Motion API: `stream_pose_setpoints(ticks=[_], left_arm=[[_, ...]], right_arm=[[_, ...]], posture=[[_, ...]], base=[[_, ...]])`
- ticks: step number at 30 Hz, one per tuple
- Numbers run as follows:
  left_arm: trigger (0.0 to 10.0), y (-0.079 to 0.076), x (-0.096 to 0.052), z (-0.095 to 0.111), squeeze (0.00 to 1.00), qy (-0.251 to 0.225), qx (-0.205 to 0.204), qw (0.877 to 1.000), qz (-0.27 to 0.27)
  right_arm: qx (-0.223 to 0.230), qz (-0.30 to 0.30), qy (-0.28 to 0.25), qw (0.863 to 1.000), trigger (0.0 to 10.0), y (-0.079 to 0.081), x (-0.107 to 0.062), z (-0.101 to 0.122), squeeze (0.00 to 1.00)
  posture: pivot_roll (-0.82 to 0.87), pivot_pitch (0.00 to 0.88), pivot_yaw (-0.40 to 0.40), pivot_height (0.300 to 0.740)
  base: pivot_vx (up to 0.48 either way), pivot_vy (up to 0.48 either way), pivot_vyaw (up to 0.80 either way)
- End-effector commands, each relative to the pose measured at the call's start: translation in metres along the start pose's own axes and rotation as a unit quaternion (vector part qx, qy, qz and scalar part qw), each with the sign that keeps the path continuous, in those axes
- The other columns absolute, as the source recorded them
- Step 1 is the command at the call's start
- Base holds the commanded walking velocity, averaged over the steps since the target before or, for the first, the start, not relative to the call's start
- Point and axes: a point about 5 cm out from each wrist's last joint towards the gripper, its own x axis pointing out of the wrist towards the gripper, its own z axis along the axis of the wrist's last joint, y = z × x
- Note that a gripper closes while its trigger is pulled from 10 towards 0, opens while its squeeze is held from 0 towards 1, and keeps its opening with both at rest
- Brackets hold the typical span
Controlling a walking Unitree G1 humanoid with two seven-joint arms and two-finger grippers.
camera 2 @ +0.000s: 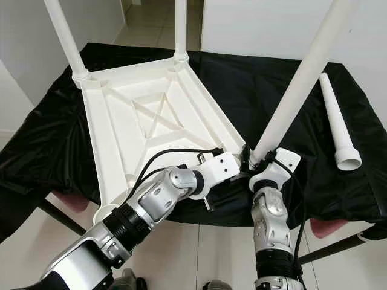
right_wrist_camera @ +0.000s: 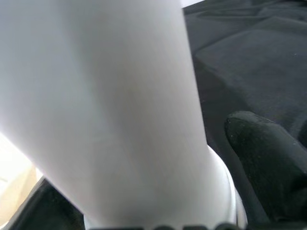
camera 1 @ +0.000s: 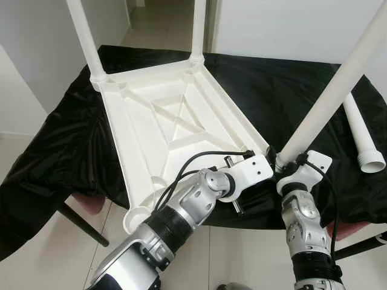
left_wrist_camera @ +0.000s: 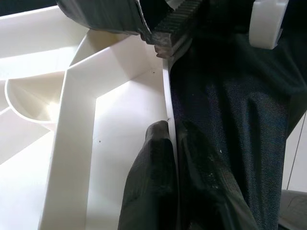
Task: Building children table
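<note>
The white table top (camera 1: 175,121) lies upside down on a black cloth (camera 1: 66,139). Two white legs (camera 1: 84,36) (camera 1: 198,30) stand in its far corners. At the near right corner my left gripper (left_wrist_camera: 171,130) is shut on the top's thin rim (left_wrist_camera: 168,96), one finger on each side. Beside it my right gripper (camera 1: 284,168) is open around the base of a third white leg (camera 1: 329,90), which leans up and to the right at that corner. In the right wrist view this leg (right_wrist_camera: 110,105) is very close, with one black finger (right_wrist_camera: 268,163) beside it.
A loose white leg (camera 1: 363,136) lies on the cloth at the right. The near left corner socket (camera 1: 136,219) overhangs the cloth's front edge. White walls stand to the left and behind. Dark furniture legs (camera 1: 81,223) and tiled floor are below.
</note>
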Motion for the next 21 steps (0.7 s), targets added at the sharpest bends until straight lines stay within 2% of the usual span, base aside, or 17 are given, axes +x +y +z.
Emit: stream_pose_setpoints(ticks=[1, 4, 7, 9, 15, 17, 21], left_arm=[[10.0, -0.002, 0.002, 0.012, 0.0, -0.014, 0.008, 1.0, 0.008], [10.0, -0.001, 0.001, 0.012, 0.0, -0.014, 0.009, 1.0, 0.008], [10.0, -0.001, 0.001, 0.013, 0.0, -0.014, 0.01, 1.0, 0.008], [10.0, 0.0, 0.001, 0.012, 0.0, -0.013, 0.011, 1.0, 0.009], [10.0, 0.002, 0.0, 0.012, 0.0, -0.012, 0.012, 1.0, 0.011], [10.0, 0.003, -0.001, 0.012, 0.0, -0.012, 0.012, 1.0, 0.012], [10.0, 0.004, -0.001, 0.013, 0.0, -0.012, 0.012, 1.0, 0.012]], right_arm=[[0.006, -0.006, 0.009, 1.0, 10.0, -0.008, 0.0, -0.002, 0.0], [-0.034, 0.088, 0.009, 0.995, 10.0, -0.02, 0.011, 0.007, 0.0], [-0.05, 0.122, 0.011, 0.991, 10.0, -0.021, 0.015, 0.009, 0.0], [-0.067, 0.178, 0.018, 0.982, 10.0, -0.02, 0.019, 0.011, 0.0], [-0.082, 0.221, 0.027, 0.971, 10.0, -0.022, 0.026, 0.015, 0.0], [-0.114, 0.256, 0.028, 0.959, 10.0, -0.02, 0.034, 0.02, 0.0], [-0.124, 0.274, 0.03, 0.953, 10.0, -0.02, 0.036, 0.021, 0.0]], posture=[[-0.02, 0.0, 0.017, 0.74], [-0.02, 0.0, 0.031, 0.74], [-0.02, 0.0, 0.035, 0.74], [-0.02, 0.0, 0.038, 0.74], [-0.02, 0.0, 0.041, 0.74], [-0.01, 0.0, 0.048, 0.74], [-0.02, 0.0, 0.05, 0.74]], base=[[0.0, 0.0, 0.0], [0.0, 0.0, 0.0], [0.0, 0.0, 0.0], [0.0, 0.0, 0.0], [0.0, 0.0, 0.0], [0.0, 0.0, 0.0], [0.0, 0.0, 0.0]])
